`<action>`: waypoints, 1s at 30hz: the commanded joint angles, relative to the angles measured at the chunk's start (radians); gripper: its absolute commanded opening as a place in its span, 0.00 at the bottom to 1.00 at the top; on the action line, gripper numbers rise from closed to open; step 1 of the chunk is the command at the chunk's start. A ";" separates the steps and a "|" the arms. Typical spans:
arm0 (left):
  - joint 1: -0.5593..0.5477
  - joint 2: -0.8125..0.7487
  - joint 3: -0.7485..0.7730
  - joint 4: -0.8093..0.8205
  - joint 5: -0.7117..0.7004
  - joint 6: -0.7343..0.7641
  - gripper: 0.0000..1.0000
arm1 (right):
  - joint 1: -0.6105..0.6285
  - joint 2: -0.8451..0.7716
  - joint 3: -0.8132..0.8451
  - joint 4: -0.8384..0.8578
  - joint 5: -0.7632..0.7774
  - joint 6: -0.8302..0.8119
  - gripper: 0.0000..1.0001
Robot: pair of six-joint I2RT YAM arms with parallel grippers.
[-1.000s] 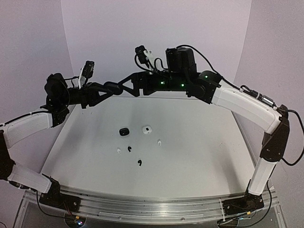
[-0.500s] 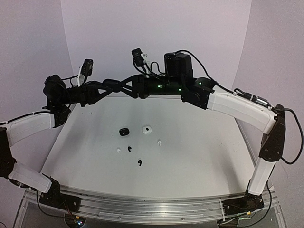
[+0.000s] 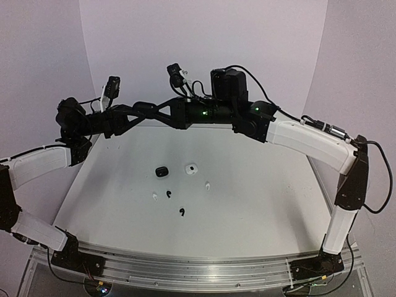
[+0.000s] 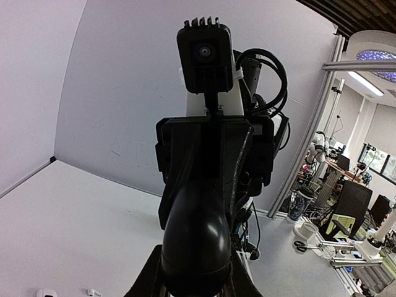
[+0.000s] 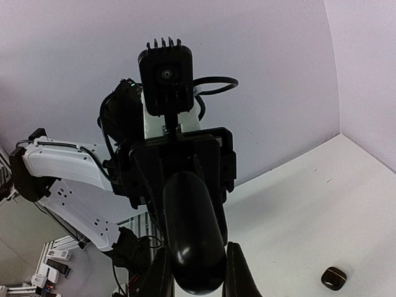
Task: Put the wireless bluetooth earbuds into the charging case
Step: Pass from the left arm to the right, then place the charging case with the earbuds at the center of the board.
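Four earbuds (image 3: 168, 195) lie central, well apart from table (image 3: 260, 204) edges.

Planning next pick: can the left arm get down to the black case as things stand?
Probably yes: black case lies uncovered on the table; left arm is held high, nothing in between.

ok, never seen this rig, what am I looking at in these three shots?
Two robot arms bolted at the near edge of the table. One picture is from a fixed camera above and behind them; the other two are from wrist cameras, each facing the opposite arm. The left gripper and right gripper face each other tip to tip in mid-air; no earbud shows in either. On the table: a black charging case, a white charging case, two white earbuds, two black earbuds.
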 commanded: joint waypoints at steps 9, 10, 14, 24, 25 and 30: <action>-0.005 0.001 0.038 -0.132 0.011 0.103 0.51 | -0.007 -0.025 -0.003 0.038 0.041 -0.010 0.00; -0.005 -0.006 0.040 -0.195 -0.004 0.147 0.67 | -0.018 -0.036 -0.019 0.038 0.044 0.001 0.00; -0.004 -0.046 0.045 -0.468 -0.114 0.437 0.99 | -0.106 -0.113 -0.123 0.029 0.051 0.056 0.00; -0.004 -0.119 0.014 -0.727 -0.330 0.763 1.00 | -0.503 -0.133 -0.288 -0.295 -0.216 0.015 0.00; -0.004 -0.116 0.014 -0.729 -0.316 0.765 0.99 | -0.540 -0.102 -0.267 -0.370 -0.251 -0.028 0.00; -0.004 -0.090 0.027 -0.748 -0.268 0.778 0.99 | -0.686 0.066 -0.202 -0.595 -0.311 -0.180 0.00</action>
